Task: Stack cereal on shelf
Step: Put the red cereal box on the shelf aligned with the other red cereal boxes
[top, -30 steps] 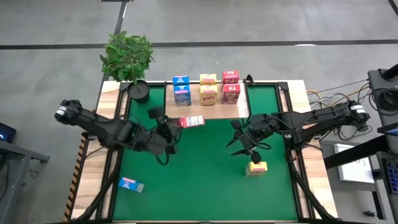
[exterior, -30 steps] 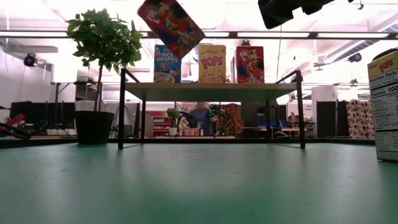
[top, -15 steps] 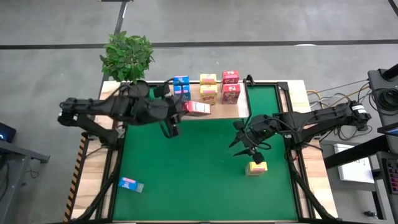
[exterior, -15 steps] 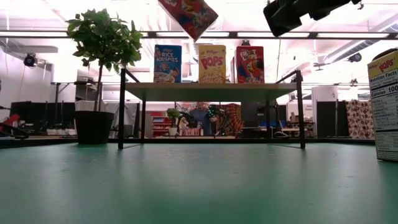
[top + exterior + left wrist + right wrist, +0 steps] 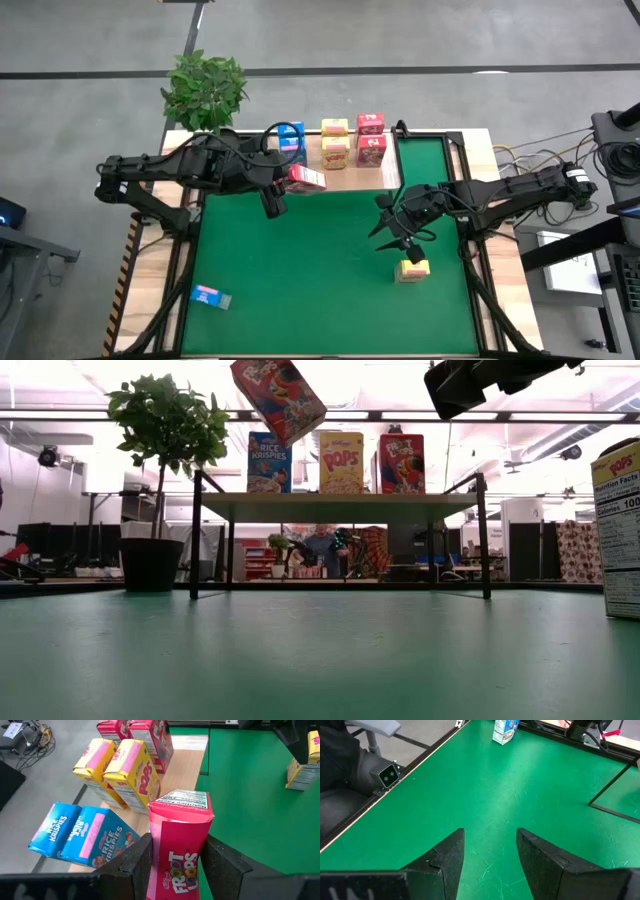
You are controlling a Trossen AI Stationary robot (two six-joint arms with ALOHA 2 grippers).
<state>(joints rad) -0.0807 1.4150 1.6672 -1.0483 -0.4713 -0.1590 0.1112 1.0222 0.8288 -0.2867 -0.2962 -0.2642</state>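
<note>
- Your left gripper [image 5: 177, 857] pinches a red box [image 5: 306, 178], held tilted in the air at the shelf's [image 5: 345, 178] front edge, upper centre of the high view.
- Your right gripper [image 5: 487, 852] hangs empty, jaws spread, above the yellow box [image 5: 412, 269] at right.
- A blue box [image 5: 210, 296] lies lower left.

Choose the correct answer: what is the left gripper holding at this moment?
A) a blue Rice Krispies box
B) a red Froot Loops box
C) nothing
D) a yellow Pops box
B: the left wrist view shows the left gripper with its fingers closed on both sides of a red Froot Loops box, held above the shelf.
</note>
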